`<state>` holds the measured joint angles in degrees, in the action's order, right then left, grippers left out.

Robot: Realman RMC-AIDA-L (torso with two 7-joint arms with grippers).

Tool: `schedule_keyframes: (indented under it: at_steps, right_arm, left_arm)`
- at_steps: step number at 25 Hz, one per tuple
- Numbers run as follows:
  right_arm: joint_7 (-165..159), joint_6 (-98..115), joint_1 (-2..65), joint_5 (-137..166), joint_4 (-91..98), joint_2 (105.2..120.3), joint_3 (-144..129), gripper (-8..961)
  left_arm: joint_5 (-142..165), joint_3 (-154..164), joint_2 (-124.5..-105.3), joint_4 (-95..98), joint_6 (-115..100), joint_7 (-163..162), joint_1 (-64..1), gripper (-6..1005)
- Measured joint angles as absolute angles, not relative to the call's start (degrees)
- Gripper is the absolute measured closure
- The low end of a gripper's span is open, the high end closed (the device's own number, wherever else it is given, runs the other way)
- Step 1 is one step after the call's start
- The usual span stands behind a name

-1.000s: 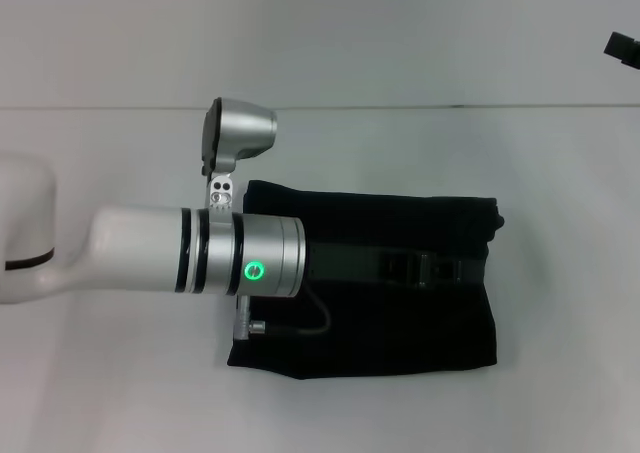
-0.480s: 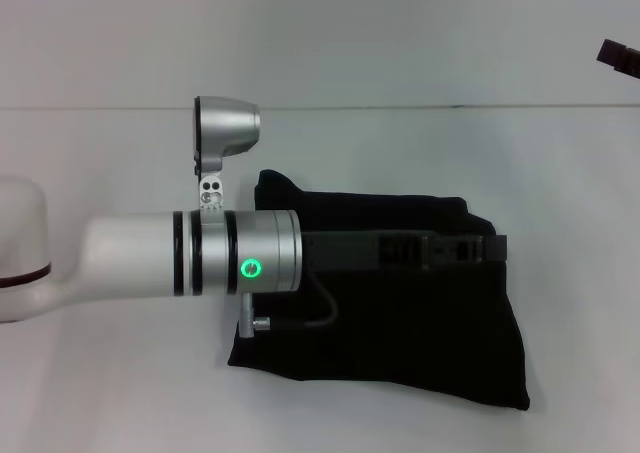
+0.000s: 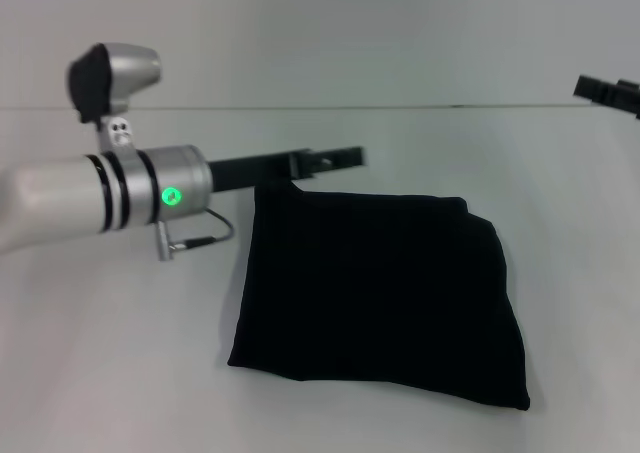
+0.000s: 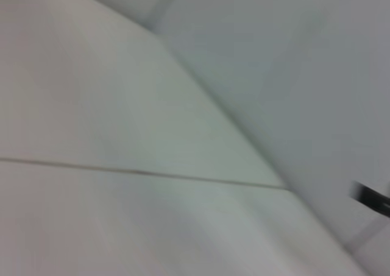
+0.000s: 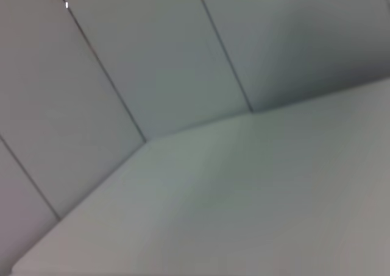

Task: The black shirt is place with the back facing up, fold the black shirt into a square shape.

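Observation:
The black shirt [image 3: 380,293] lies folded into a rough square on the white table, plain side up, with nothing touching it. My left gripper [image 3: 352,157] hovers open and empty just beyond the shirt's far left corner, and its silver arm reaches in from the left. At the far right, well away from the shirt, only the tip of my right gripper [image 3: 603,90] shows. Neither wrist view takes in the shirt; they show table and wall, and the left one also a black gripper tip.
The white table [image 3: 120,373] runs around the shirt on all sides and meets a pale wall at its far edge [image 3: 400,107]. A thin cable [image 3: 205,237] hangs under the left wrist.
The left gripper let go of the shirt's right edge, and the cloth settled flat. The left arm then drew back to the left and away from me, off the shirt. The right gripper shifted slightly.

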<state>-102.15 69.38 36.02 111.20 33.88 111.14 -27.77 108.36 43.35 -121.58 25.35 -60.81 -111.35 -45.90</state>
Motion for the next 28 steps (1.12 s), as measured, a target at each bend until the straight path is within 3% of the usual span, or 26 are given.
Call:
schedule_keyframes:
  at_steps: [4,19,28]
  right_arm:
    - [-103.46,69.4,36.19,112.22,33.77,111.1,-28.46,23]
    - [-103.59,68.55,36.31,112.32,33.49,111.25,-28.45,23]
    - [-103.62,68.01,36.32,112.22,33.48,111.35,-28.47,23]
  left_arm:
    - [111.79,43.65,-120.27,26.23,-54.44,-114.87,-45.88,76]
    - [126.16,44.55,-119.67,27.5,-50.72,-124.17,-47.4,125]
    - [126.23,47.64,-120.34,26.55,-49.82,-124.29,-48.33,154]
